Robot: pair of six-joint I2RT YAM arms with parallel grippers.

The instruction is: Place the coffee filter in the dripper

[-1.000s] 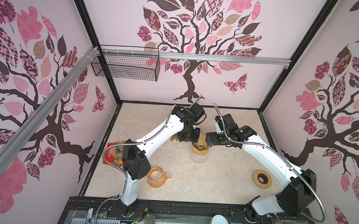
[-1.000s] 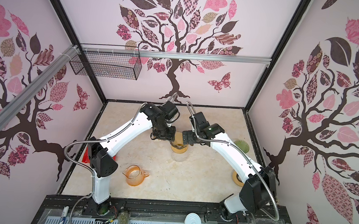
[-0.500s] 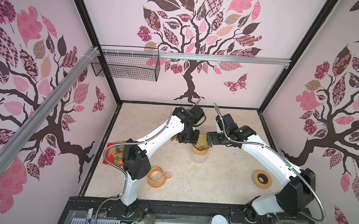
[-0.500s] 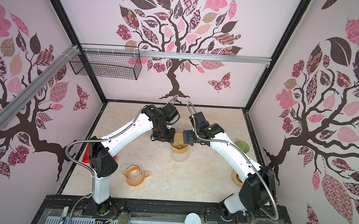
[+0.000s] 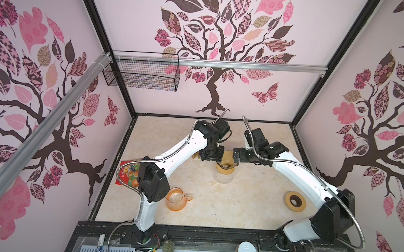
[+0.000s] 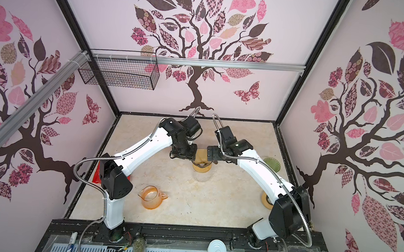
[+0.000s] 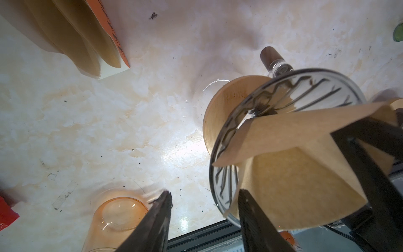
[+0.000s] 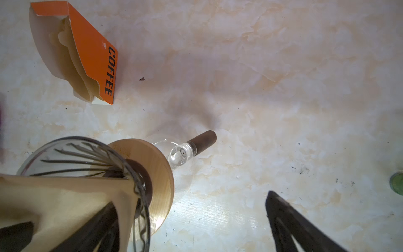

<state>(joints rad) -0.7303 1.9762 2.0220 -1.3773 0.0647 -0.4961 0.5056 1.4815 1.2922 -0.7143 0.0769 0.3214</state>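
In both top views the 2 arms meet over the middle of the marbled tabletop [image 5: 239,207], where the glass dripper [image 5: 225,167] sits on a clear glass server [image 5: 224,179]. The brown paper coffee filter [image 5: 228,156] stands in the dripper's mouth, with the left gripper [image 5: 212,156] just beside it on one side and the right gripper [image 5: 237,155] on the opposite side. An orange glass jug [image 5: 176,199], a tape roll [image 5: 287,200] and a snack packet [image 5: 129,172] lie well apart from the work. In the left wrist view the filter [image 7: 294,174] is opened into a cone inside the ribbed dripper [image 7: 327,87], a flat flap of it reaching the rim. The left gripper [image 7: 205,193] is about half spread and grips nothing, with 1 finger over bare table and the other just against the cone's outside. In the right wrist view the right gripper [image 8: 192,200] is spread wide. 1 finger [image 8: 93,224] lies against the paper [image 8: 65,203], apparently inside the cone, and the other is clear over the table. The orange COFFEE filter box [image 8: 93,59] lies well off. I judge the step to be seating: the paper is in the dripper but does not look fully pressed to the wall. The next move calls for a gentle push down and outward. Both tools should then lift straight clear, so the light paper is not dragged out or the dripper tipped.
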